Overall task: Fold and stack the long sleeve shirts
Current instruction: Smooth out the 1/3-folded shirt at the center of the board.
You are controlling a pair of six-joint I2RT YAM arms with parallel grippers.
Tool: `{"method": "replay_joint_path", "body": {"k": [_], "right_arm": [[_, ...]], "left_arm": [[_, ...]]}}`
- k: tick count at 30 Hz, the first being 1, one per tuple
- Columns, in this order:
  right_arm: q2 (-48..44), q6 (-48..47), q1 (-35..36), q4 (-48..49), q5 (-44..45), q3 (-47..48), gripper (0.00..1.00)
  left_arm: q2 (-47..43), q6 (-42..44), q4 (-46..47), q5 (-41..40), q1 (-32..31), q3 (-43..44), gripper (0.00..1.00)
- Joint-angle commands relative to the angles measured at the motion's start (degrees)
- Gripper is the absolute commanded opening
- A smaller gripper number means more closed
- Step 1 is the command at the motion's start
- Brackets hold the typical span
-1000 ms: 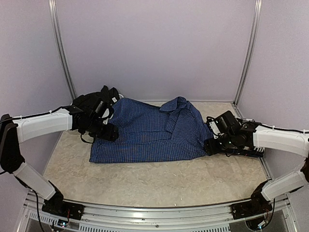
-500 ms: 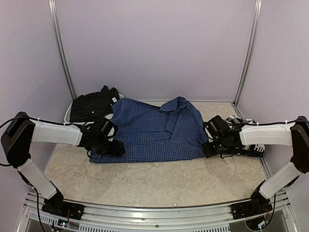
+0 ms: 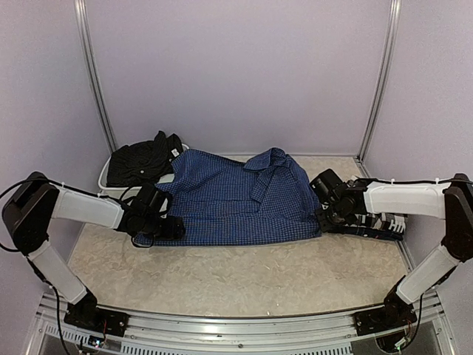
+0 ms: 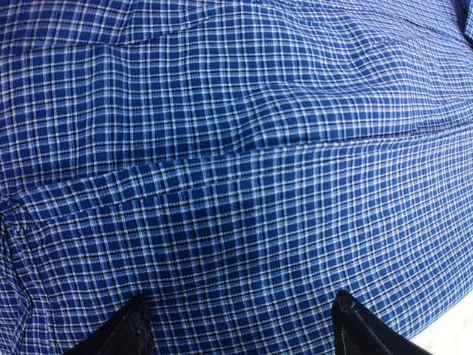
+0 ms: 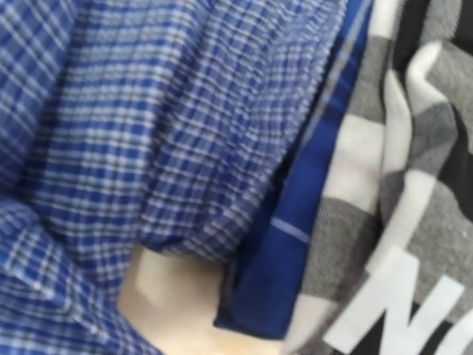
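The left gripper (image 4: 244,334), fingers spread, sits over the blue fine-check shirt (image 3: 236,200), which lies on the table (image 3: 244,277) and reaches across to the right gripper (image 3: 326,214), whose opening I cannot tell, just beside a black-and-white check shirt (image 5: 417,177) bearing a white "N" (image 5: 383,305).

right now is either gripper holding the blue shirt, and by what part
Left gripper is open over the near left corner of the blue shirt, holding nothing. Right gripper sits at the shirt's right edge; whether it grips cloth cannot be told.
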Motion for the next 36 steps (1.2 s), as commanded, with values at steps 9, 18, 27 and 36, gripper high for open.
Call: {"method": "replay_joint_path", "body": {"k": [9, 18, 27, 36], "right_arm": [[-2.61, 0.31, -1.11, -7.11, 4.54, 0.51, 0.49], [-8.01, 1.87, 0.43, 0.66, -10.37, -5.43, 0.50], [-11.59, 7.82, 3.11, 11.95, -18.67, -13.99, 0.60], [-3.73, 9.85, 3.06, 16.61, -15.99, -13.27, 0.58]], "left_arm": [[-1.93, -2.30, -3.42, -2.22, 1.38, -6.35, 0.79], [-3.10, -2.97, -3.24, -1.89, 0.65, -7.14, 0.79], [-2.14, -2.67, -3.21, -1.77, -0.04, -6.05, 0.79], [-2.30, -2.71, -3.33, -1.97, -0.61, -5.64, 0.79]]}}
